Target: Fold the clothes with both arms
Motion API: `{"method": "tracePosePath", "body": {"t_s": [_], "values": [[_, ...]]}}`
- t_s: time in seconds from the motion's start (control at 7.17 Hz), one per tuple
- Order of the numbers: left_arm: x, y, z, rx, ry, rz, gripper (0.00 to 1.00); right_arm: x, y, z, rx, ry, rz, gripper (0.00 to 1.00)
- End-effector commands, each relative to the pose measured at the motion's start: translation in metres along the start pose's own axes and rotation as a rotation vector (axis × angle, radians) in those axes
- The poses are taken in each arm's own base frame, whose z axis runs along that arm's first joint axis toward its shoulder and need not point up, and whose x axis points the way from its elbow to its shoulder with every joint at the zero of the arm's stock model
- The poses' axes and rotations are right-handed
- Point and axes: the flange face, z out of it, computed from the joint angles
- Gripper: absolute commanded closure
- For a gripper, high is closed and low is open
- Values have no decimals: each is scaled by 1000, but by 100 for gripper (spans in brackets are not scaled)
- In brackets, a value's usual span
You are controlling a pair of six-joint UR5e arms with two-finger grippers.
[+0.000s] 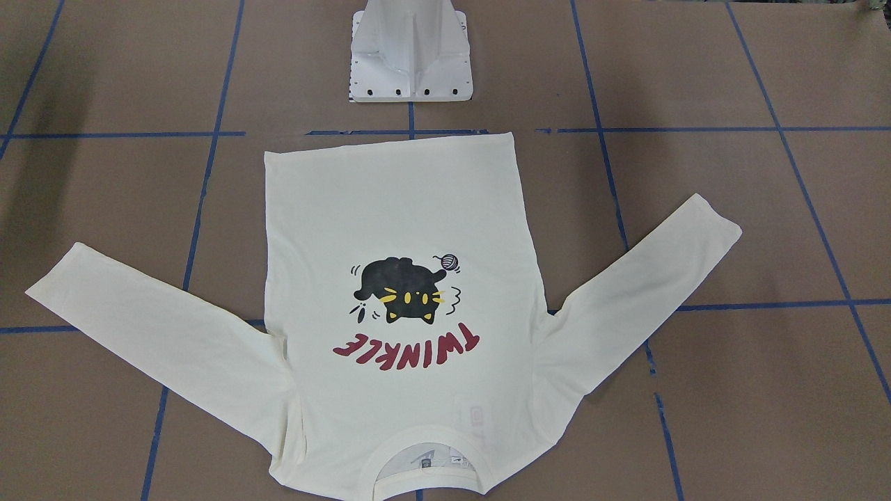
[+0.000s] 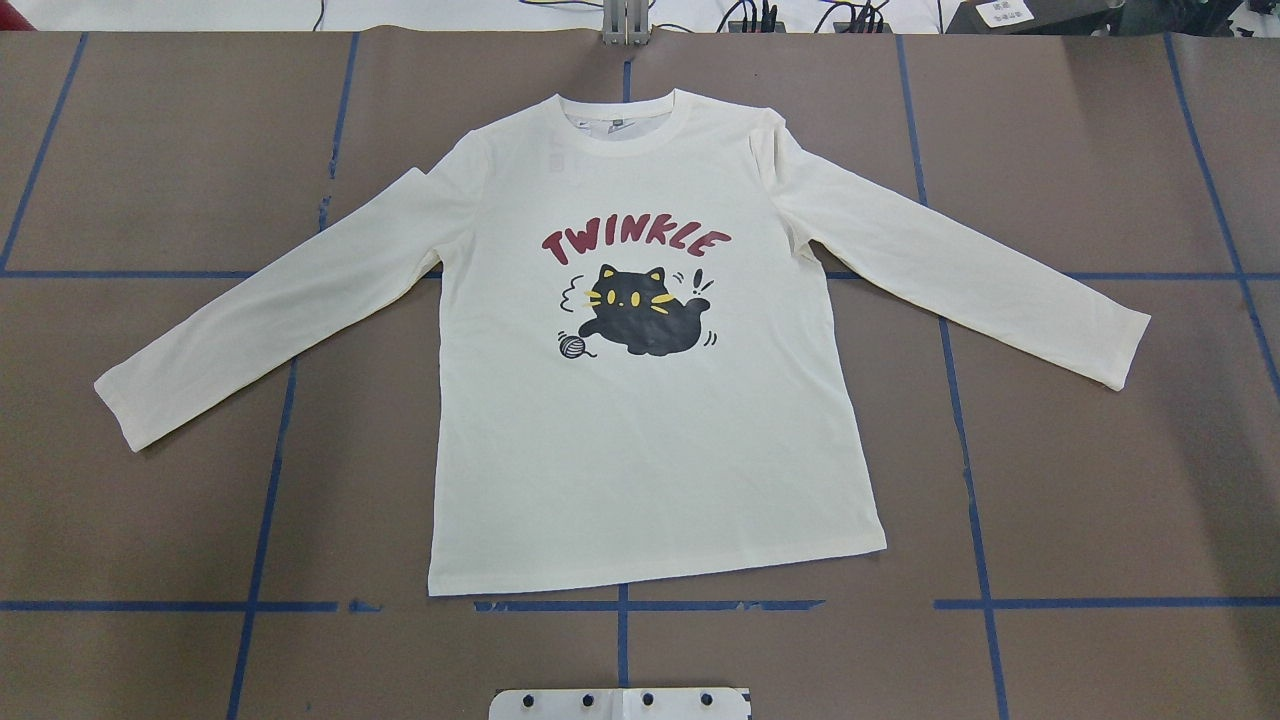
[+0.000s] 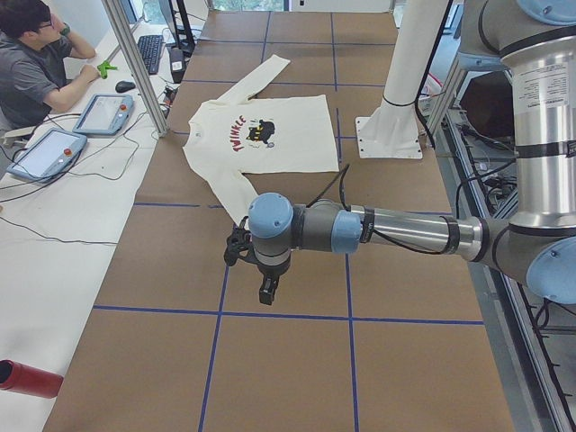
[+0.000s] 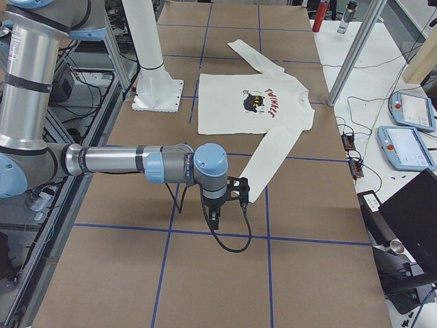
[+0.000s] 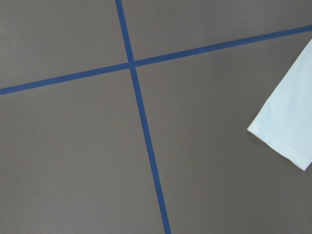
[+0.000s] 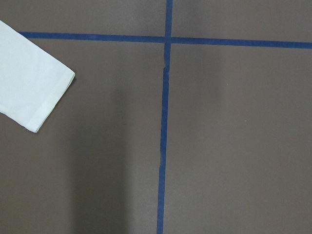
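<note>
The white pedestal (image 1: 411, 52) is a tapering column on a square plate with dark bolt holes along its edge. On one side of it, the left arm (image 3: 396, 229) is silver tubing with dark grey joints and light-blue round caps. A black cable runs to its black left gripper (image 3: 267, 299). On the other side, the right arm (image 4: 116, 160) matches, and a black cable loops under the black right gripper (image 4: 216, 223).

Brown tabletop (image 2: 1100, 470), gridded with blue tape lines (image 2: 150, 606). Spread flat at the middle, print up: cream shirt (image 2: 640, 450), collar toward the operators' edge, hem toward the robot's edge, sleeves angled outward. Standing at the robot's edge: white pedestal base (image 1: 411, 62).
</note>
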Motion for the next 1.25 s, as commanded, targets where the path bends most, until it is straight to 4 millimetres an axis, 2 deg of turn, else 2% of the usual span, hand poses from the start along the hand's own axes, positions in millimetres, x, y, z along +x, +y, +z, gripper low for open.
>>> {"method": "tracePosePath", "body": {"t_s": [0.0,0.42,0.56,0.7,0.84,0.98,1.12], "values": [[2,-1,-1,2,0,8,0,0,0,0,0,0,0,0],[3,-3,1,19,10,37,0,-11,-13,-11,27,1,-27,0],[6,-8,-2,65,-1,82,0,-22,-29,-20,51,1,-52,0],[13,-16,-10,123,-15,147,0,-39,-54,-37,95,-11,-85,0],[22,-26,-20,199,-30,233,0,-63,-89,-62,181,-5,-164,0],[33,-56,-35,294,-45,333,0,-68,-97,-67,196,-10,-177,0],[31,-64,-37,333,-51,369,0,-70,-104,-67,203,-19,-186,0]]}}
